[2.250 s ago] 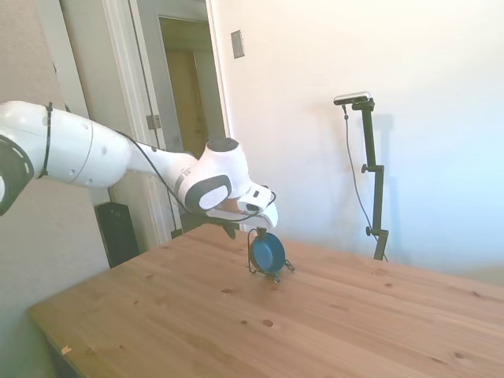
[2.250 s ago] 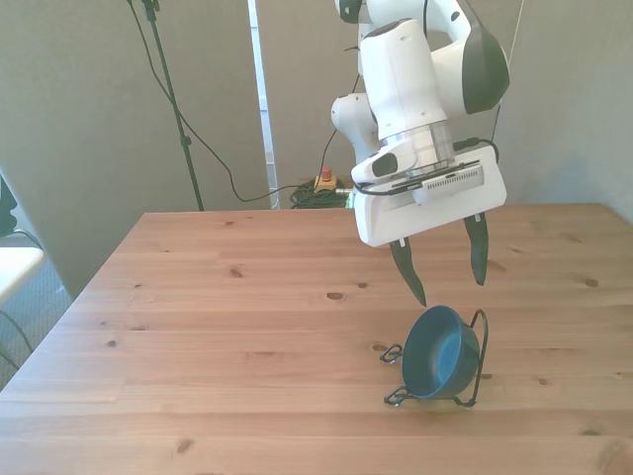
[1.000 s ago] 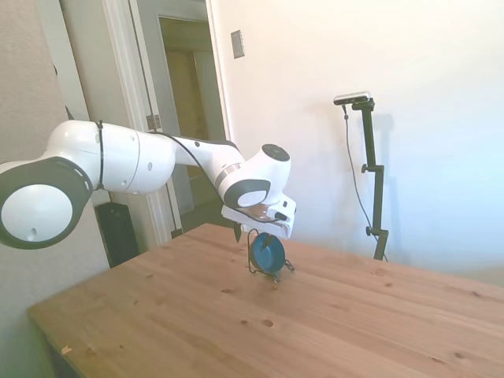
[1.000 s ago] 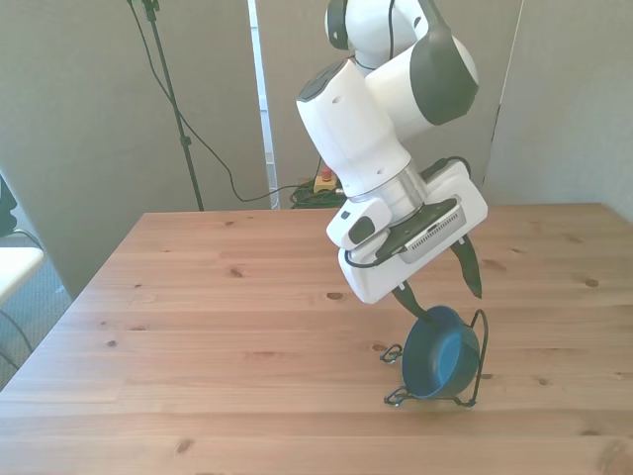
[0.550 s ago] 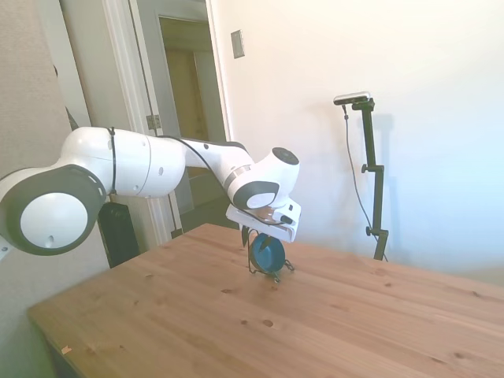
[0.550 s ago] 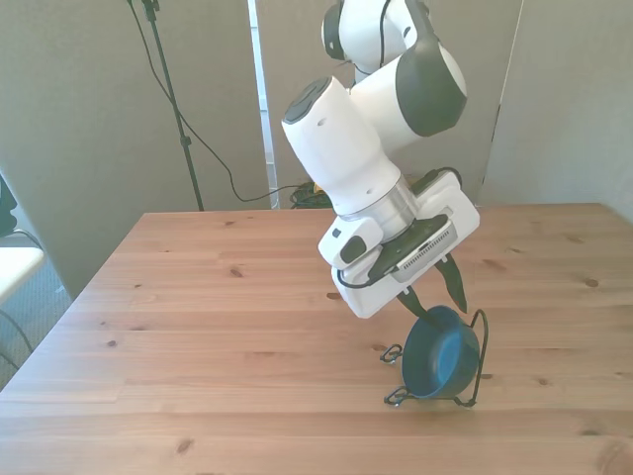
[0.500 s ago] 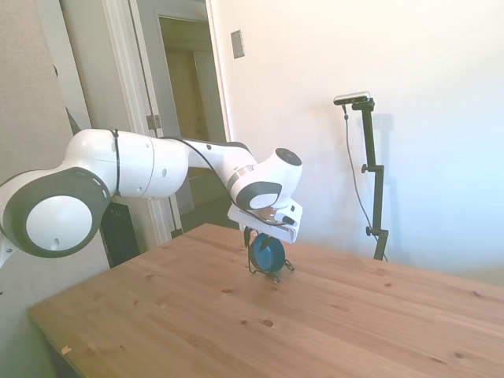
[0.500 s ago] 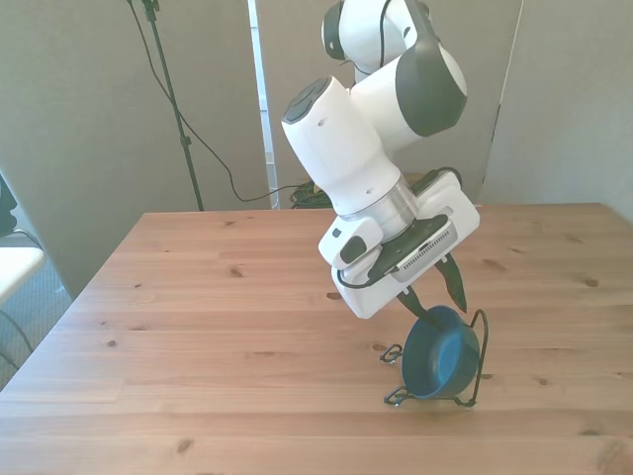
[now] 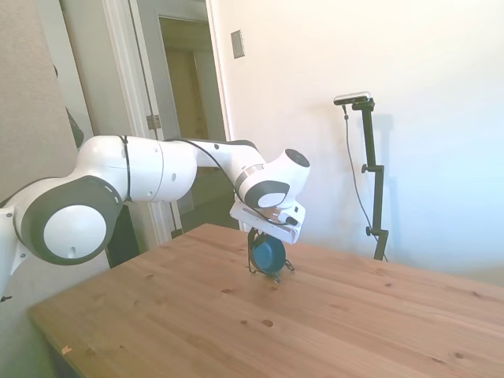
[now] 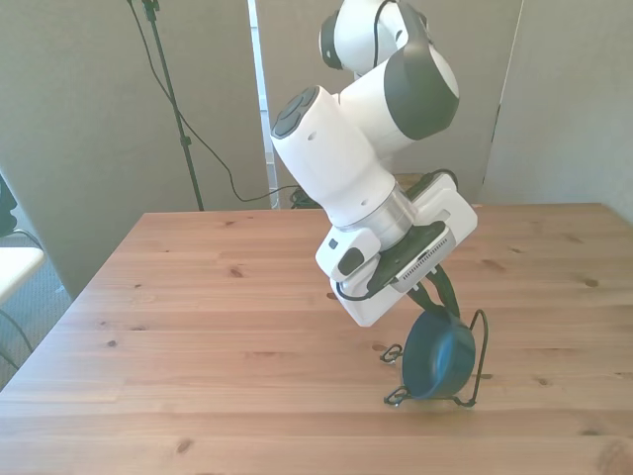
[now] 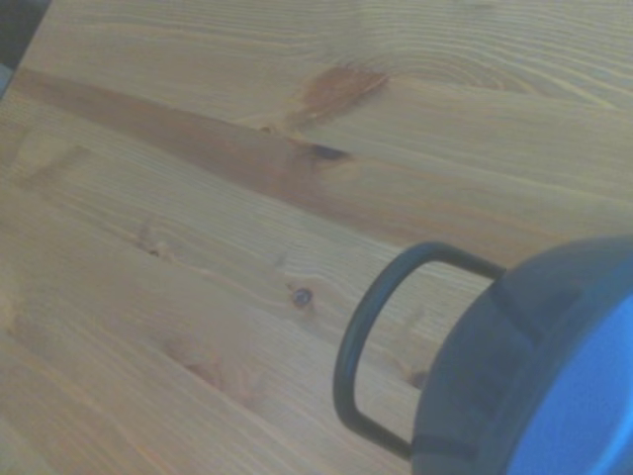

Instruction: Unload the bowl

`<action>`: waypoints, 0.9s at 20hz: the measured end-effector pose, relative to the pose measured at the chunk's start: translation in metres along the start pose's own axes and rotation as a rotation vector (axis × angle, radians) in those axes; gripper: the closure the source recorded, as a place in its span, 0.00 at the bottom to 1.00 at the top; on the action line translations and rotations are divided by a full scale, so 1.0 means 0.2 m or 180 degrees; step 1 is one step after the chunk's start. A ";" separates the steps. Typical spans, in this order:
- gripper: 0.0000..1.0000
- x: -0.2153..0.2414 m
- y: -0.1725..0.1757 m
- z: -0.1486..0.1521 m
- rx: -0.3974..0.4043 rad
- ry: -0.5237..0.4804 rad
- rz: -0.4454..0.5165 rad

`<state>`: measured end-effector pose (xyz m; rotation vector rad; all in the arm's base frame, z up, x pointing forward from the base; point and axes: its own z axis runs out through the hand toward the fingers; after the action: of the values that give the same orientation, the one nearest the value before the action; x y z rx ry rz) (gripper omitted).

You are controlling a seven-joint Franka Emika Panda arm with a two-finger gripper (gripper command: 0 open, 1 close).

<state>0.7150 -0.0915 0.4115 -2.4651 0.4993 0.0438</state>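
Note:
The dark teal-blue bowl point(image 10: 441, 360) stands on edge in a thin black wire rack point(image 10: 482, 341) on the wooden table point(image 10: 198, 317), toward the front view's right. My gripper point(image 10: 437, 300) comes down tilted onto the bowl's top rim, its dark fingers drawn in close on either side of the rim. In the side view the gripper point(image 9: 263, 236) sits right on top of the bowl point(image 9: 269, 253). The wrist view shows the bowl's point(image 11: 534, 376) outer wall close up, with a loop of the rack point(image 11: 354, 346) beside it.
Bare wood lies around the rack on all sides. The table runs on in front of the rack, past the bottom of the front view. A doorway point(image 9: 189, 118) and a white wall stand behind the table in the side view.
The arm has lowered and tilted onto the bowl's top rim. The fingers, wide apart above the bowl earlier, have drawn together on the rim. The bowl still stands in the rack.

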 end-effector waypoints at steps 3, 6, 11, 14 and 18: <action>1.00 0.01 0.00 -0.02 0.0066 -0.0106 0.0012; 1.00 0.02 0.01 -0.04 0.0161 -0.0218 0.0023; 1.00 0.06 0.02 -0.06 0.0251 -0.0289 0.0030; 1.00 0.08 0.03 -0.08 0.0293 -0.0276 0.0032; 1.00 0.07 0.06 -0.12 0.0333 -0.0289 0.0049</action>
<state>0.7223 -0.1197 0.4218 -2.3455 0.4692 0.1321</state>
